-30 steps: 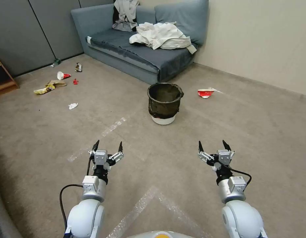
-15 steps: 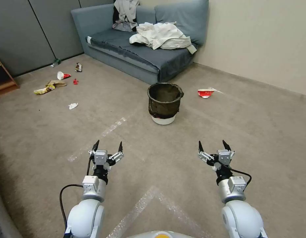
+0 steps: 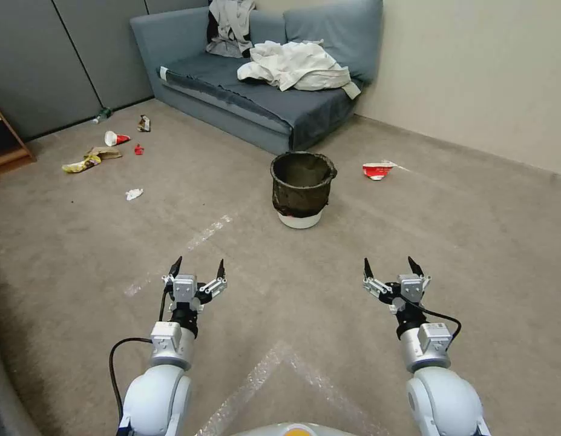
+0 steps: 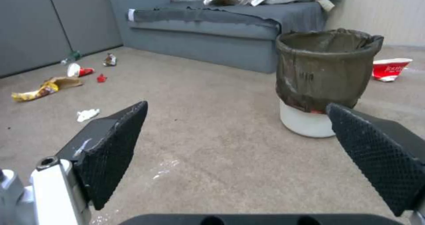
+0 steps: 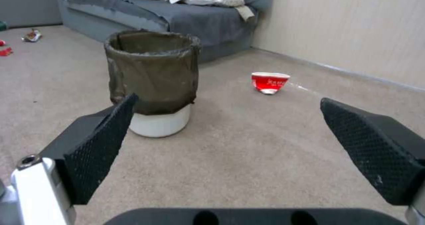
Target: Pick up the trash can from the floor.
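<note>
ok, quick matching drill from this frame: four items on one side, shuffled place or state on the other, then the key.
Things
1. trash can
2. left gripper
3. crushed red-and-white cup
4. white clothes

Places or states
A. heaped on the sofa seat
B. lying on the floor to the bin's right
C. upright on the carpet, dark bag folded over its rim
D. open, empty, short of the bin

Pairs: 1-C, 2-D, 3-B, 4-A

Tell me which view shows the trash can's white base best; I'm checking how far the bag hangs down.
The left wrist view: the trash can looms large from the side, bag covering most of the wall, white base bare below. The right wrist view shows much the same, though one finger crosses its base. The head view looks down from farther off.
</note>
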